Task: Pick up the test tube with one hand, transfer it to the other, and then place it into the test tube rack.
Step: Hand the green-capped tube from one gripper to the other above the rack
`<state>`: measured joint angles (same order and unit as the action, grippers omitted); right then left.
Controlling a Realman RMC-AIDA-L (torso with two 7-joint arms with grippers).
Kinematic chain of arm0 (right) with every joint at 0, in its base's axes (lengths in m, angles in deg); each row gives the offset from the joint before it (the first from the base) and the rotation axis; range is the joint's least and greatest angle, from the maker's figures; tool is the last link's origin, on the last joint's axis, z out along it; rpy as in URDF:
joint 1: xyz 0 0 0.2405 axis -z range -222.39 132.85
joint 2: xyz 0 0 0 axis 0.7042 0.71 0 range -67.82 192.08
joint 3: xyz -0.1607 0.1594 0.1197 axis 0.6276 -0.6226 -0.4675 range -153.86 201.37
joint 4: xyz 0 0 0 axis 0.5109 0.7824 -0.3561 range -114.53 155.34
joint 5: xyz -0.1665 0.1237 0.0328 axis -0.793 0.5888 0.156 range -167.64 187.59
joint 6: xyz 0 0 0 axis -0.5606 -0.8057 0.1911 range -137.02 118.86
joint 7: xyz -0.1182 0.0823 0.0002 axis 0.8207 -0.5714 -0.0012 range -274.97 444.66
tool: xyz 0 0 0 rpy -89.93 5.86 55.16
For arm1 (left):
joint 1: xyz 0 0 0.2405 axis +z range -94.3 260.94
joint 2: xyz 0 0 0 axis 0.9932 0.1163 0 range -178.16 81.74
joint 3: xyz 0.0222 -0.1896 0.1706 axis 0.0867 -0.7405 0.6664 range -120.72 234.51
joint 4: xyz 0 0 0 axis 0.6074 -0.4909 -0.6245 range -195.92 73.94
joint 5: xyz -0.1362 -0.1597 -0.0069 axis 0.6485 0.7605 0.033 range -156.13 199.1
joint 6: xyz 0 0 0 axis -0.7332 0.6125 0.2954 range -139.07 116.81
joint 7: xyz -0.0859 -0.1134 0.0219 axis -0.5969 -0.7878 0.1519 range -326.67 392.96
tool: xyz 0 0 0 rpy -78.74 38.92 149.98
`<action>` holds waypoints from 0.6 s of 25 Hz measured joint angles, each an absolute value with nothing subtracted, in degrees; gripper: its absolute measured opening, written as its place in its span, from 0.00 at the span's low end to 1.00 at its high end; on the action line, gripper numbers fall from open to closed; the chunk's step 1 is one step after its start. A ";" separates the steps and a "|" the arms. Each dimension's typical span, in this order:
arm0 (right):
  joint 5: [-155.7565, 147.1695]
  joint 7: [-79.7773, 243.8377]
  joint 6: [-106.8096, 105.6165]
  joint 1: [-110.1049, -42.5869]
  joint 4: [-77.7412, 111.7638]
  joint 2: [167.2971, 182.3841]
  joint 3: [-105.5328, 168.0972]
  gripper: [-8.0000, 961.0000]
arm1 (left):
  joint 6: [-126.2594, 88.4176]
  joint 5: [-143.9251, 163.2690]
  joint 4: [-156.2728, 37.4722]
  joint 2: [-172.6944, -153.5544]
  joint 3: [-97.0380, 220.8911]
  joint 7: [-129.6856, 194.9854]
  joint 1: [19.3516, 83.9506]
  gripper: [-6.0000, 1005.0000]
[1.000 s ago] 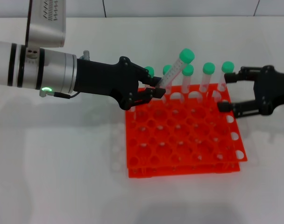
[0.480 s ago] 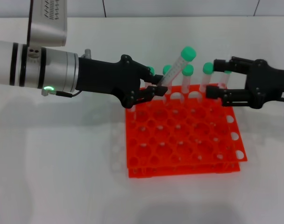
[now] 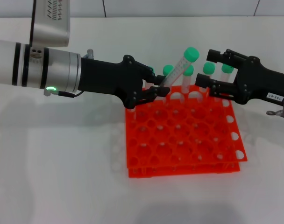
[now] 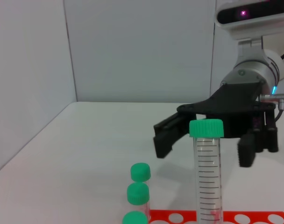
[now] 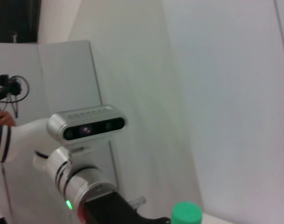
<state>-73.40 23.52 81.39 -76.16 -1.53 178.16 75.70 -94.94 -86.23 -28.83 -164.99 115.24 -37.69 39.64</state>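
Note:
My left gripper [image 3: 159, 87] is shut on the lower part of the test tube [image 3: 178, 70] and holds it tilted above the back left of the orange-red rack [image 3: 179, 140], green cap [image 3: 192, 53] up and to the right. My right gripper [image 3: 206, 68] is open just right of the tube's upper end, not touching it. In the left wrist view the tube [image 4: 206, 177] stands upright, with the right gripper's open fingers [image 4: 166, 136] on either side behind its cap. The cap also shows in the right wrist view [image 5: 186, 214].
Several other green-capped tubes [image 3: 208, 68] stand in the rack's back row, close under and behind both grippers; three of their caps [image 4: 138, 192] show in the left wrist view. The rack's front rows hold open holes. White table [image 3: 62, 177] surrounds the rack.
My right gripper has moved left, from the rack's right edge to right beside the held tube's cap, still open. My left gripper has shifted the tube slightly right.

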 joint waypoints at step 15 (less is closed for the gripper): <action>-66.75 32.35 82.04 -78.68 7.72 178.35 76.43 0.85 | -93.32 -86.28 -28.72 -165.73 115.28 -37.69 39.19 0.24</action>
<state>-66.75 32.35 82.04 -78.68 7.72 178.35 76.43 -93.32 -86.28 -28.72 -165.73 115.28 -37.69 39.19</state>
